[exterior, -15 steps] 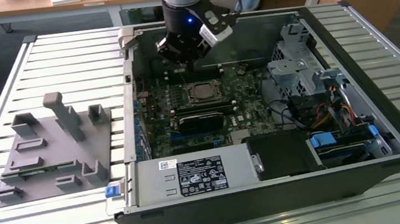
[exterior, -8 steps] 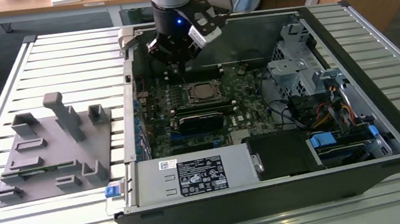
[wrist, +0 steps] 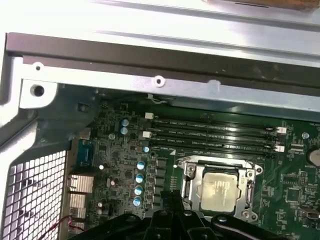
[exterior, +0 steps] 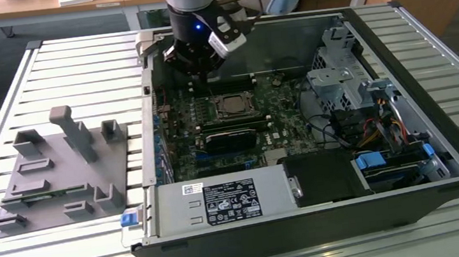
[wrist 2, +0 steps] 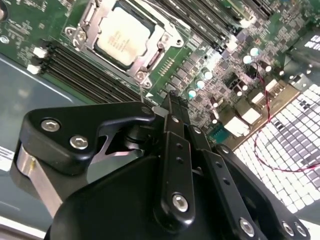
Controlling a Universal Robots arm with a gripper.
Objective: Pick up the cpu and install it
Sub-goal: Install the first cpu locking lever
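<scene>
My gripper (wrist 2: pixel 172 102) is closed with nothing in it: in the second wrist view its black fingers (wrist 2: pixel 176 145) run together to a narrow tip, and that tip hangs over the green motherboard (wrist 2: pixel 225 65) just beside the socket frame (wrist 2: pixel 150 62), off one corner of it. The same tip (wrist: pixel 172 197) shows in the first wrist view, next to the frame's edge (wrist: pixel 186 187). The cpu (wrist 2: pixel 120 37) lies flat inside that socket frame, silver top up, metal bracket around it; I see it in both wrist views (wrist: pixel 220 189) and in the exterior view (exterior: pixel 231 104), where my arm (exterior: pixel 195 30) stands over the board a little beyond the socket. Alongside the socket lie the long black memory slots (wrist: pixel 215 135), and beyond them the wall of the computer case (wrist: pixel 165 65). Out on the slatted table (exterior: pixel 77 61), well apart from the socket, sits a grey fixture tray (exterior: pixel 60 178)
</scene>
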